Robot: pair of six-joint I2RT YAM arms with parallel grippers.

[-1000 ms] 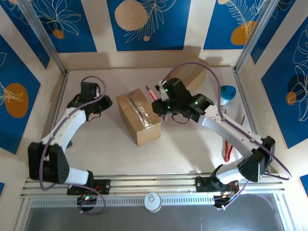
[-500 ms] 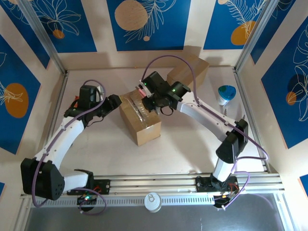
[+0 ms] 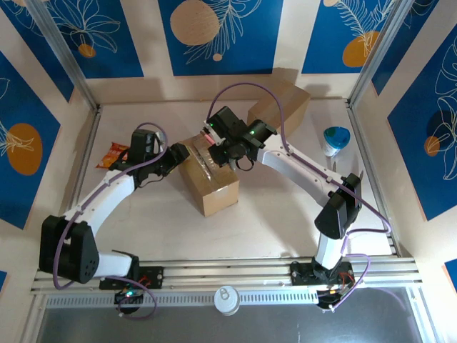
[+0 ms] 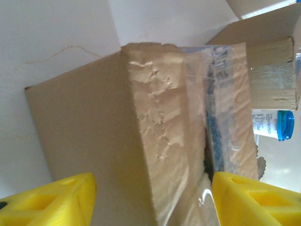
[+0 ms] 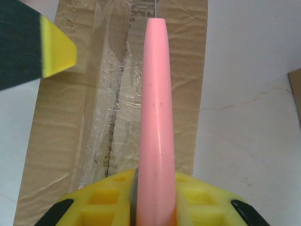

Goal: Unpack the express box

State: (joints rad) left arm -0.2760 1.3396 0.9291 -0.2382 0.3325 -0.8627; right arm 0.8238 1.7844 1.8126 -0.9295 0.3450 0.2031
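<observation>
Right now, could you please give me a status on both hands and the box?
Left hand open, astride box corner. Right hand shut on pink tool, tip over taped seam. Box closed. Left fingertip near the seam.

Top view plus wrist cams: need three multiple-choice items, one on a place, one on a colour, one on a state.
1. Where on the table is the blue-capped bottle?
A) near edge
B) left side
C) right side

2. What colour is the tool in the right gripper?
A) pink
B) green
C) black

3. How do the left gripper jaws stand?
A) shut on a packet
B) open
C) shut on a cable

Answers:
1 C: it stands by the right rail in the top view.
2 A: the right wrist view shows it pink, clamped between the yellow fingers.
3 B: its yellow fingertips stand wide apart, with the box ahead of them.
</observation>
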